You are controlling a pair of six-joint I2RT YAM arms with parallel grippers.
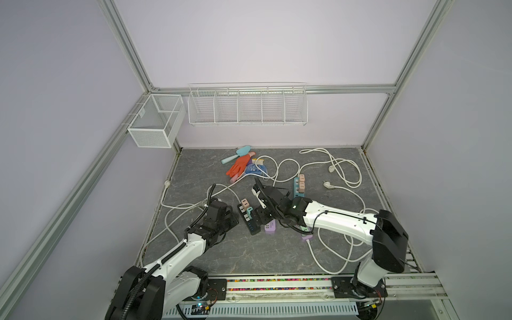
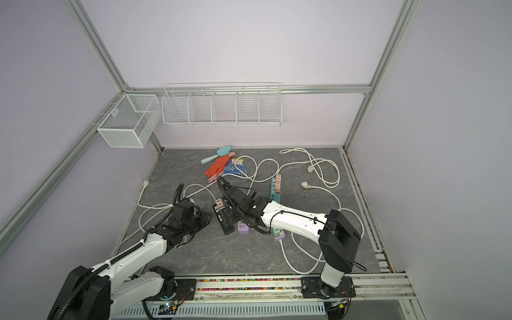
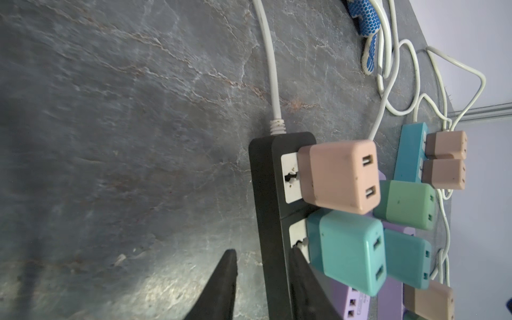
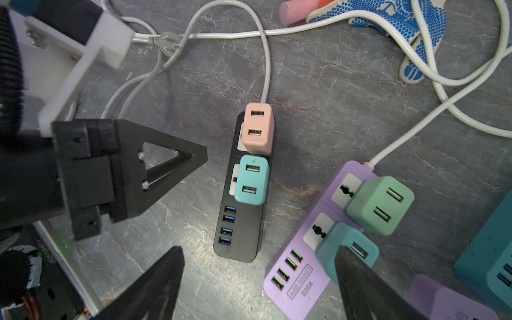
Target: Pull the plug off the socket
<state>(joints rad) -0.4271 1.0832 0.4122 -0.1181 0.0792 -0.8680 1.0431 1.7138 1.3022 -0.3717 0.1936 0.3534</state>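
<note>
Left claw: the left gripper (image 3: 262,250) is set low at a long edge of the black power strip (image 4: 243,235), beside the teal plug (image 4: 251,180). Its fingers are slightly parted, one over bare table and one over the strip's top, and nothing is pinched.
Task's thing: the pink plug (image 4: 257,128) and the teal plug are seated in the strip's two sockets, the pink one at the cord end — both fully in.
Right claw: the right gripper (image 4: 258,248) is held above the strip, spread wide and empty.
Step in hand: the approach is judged to be under way, as no plug is gripped yet.
Next move: the strip probably has to be pinned down on the left. One plug then has to be enclosed from above, clamped on its flat sides and drawn straight off the socket face.
</note>
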